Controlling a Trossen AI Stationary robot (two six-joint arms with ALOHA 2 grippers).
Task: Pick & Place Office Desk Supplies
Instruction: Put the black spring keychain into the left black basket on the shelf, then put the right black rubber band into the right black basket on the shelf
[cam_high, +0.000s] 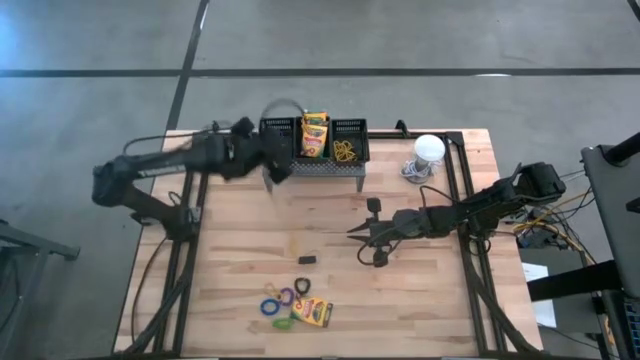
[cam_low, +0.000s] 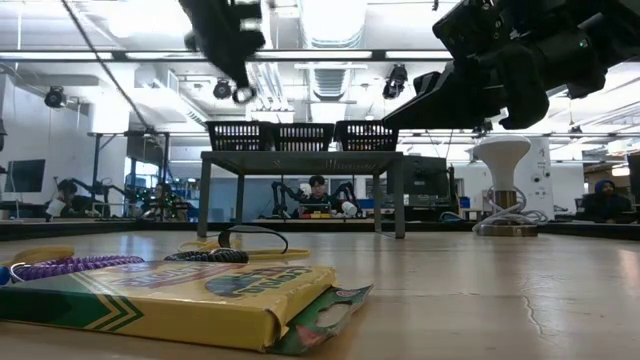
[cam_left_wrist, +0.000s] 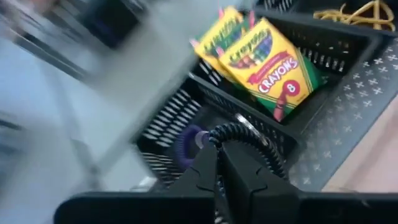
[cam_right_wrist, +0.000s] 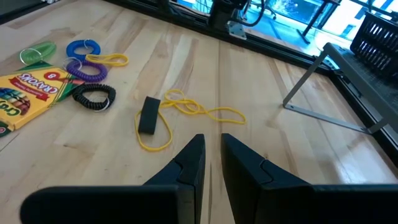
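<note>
Three black mesh bins (cam_high: 314, 141) in a row on the grey perforated stand (cam_high: 325, 168), at the far edge of the bench (cam_high: 420, 290). Middle bin (cam_left_wrist: 323, 56): two crayon boxes (cam_left_wrist: 264, 59), upright, lettered "CRAYONS" and "8". Right-hand bin: yellow loops (cam_high: 344, 151). Left claw (cam_left_wrist: 217, 168) just above the left-hand bin, clenched on a black coiled loop (cam_left_wrist: 245, 134); purple loop (cam_left_wrist: 186, 142) in the bin below. Right claw (cam_right_wrist: 211, 163) mid-bench, well clear of the stand, fingers nearly together, nothing between them. On the bench nearer than the stand: crayon box (cam_right_wrist: 28, 87) lettered "CRAYONS", coloured loops (cam_high: 280, 300) beside it, yellow bands (cam_right_wrist: 186, 112), small black block (cam_right_wrist: 148, 114).
</note>
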